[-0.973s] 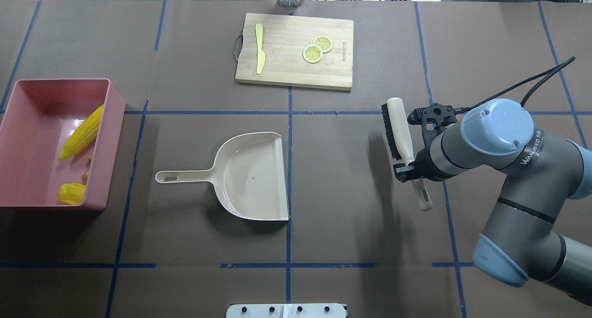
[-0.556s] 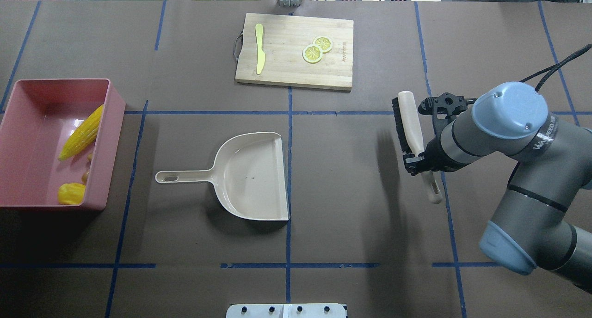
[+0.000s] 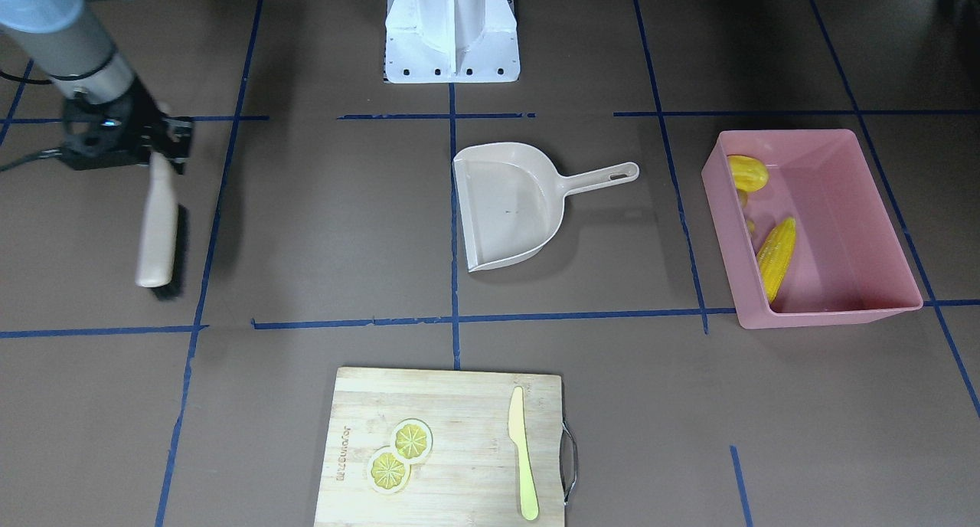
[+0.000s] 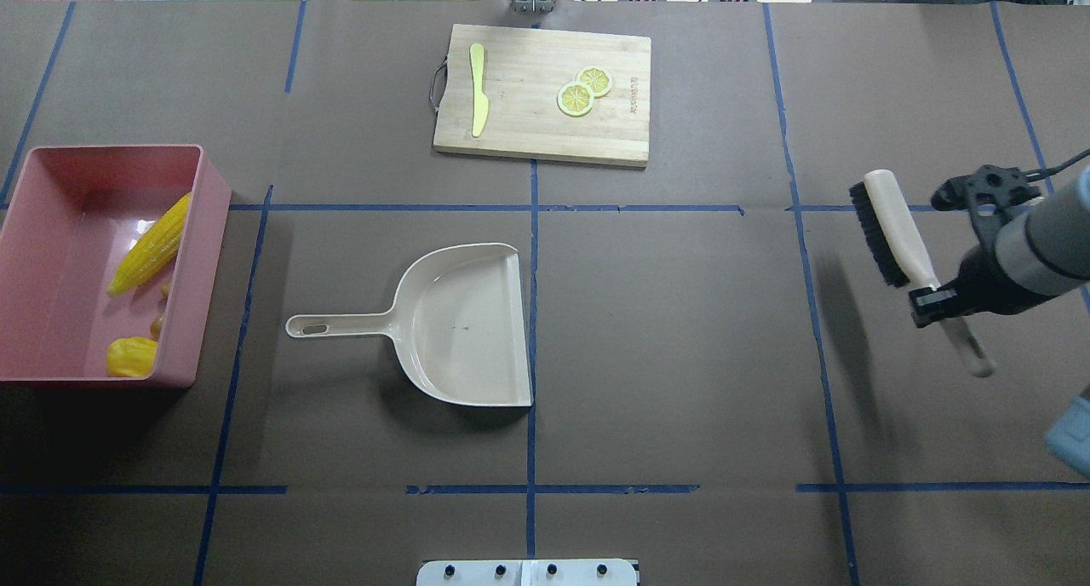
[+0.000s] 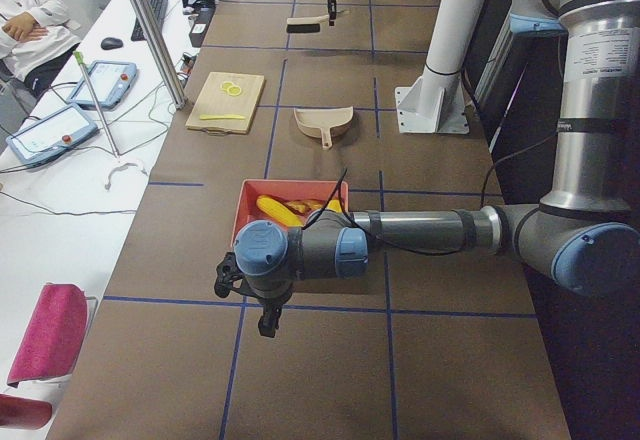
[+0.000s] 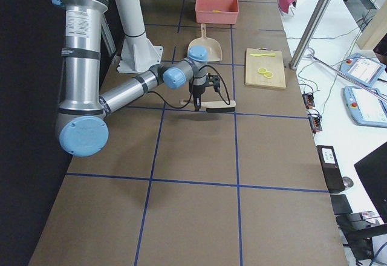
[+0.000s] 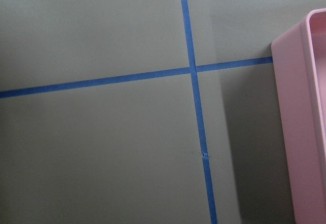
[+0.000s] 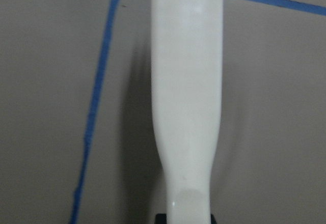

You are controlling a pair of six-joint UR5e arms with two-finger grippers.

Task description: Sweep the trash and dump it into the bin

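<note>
The pink bin (image 4: 60, 254) stands at the table's left end. In it lie the corn cob (image 4: 152, 244), the yellow potato-like lump (image 4: 130, 356) and the ginger root (image 4: 159, 322), which the near wall half hides. My right gripper (image 4: 937, 301) is shut on the handle of a beige brush (image 4: 890, 228) with black bristles and holds it above the table's right side. The brush runs down the middle of the right wrist view (image 8: 187, 81). My left gripper (image 5: 268, 322) shows only in the exterior left view, beyond the bin, and I cannot tell its state.
An empty beige dustpan (image 4: 464, 322) lies mid-table, handle toward the bin. A wooden cutting board (image 4: 545, 92) at the far side holds a yellow-green knife (image 4: 479, 88) and two lemon slices (image 4: 583, 92). The left wrist view shows the bin's outer wall (image 7: 300, 132).
My right arm has carried the brush to the right, away from the dustpan, toward the table's right edge. Bin, trash and dustpan have not moved.
</note>
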